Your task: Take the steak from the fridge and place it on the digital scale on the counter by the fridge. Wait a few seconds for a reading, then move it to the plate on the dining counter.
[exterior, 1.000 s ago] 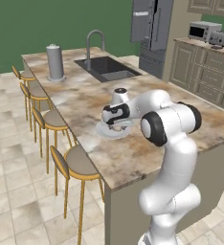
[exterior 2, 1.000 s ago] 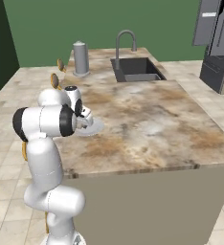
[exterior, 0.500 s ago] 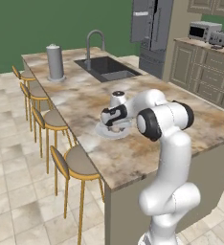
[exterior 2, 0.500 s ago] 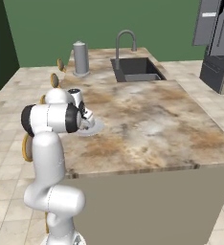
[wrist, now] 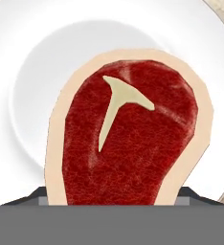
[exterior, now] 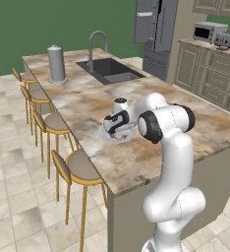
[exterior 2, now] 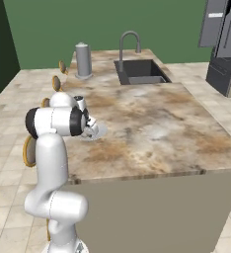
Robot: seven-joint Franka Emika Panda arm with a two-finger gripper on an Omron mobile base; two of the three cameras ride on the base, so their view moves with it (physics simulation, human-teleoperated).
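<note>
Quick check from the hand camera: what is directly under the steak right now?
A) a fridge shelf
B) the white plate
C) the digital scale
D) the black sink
B: in the hand view the steak lies over the round white plate, which sits on the dining counter beneath the gripper.

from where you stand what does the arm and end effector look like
The arm is glossy white, built of rounded tubular links with dark grey-black rings at the joints. The end effector is a white hand with a dark band and small dark fingers. No cables or markings are visible.
</note>
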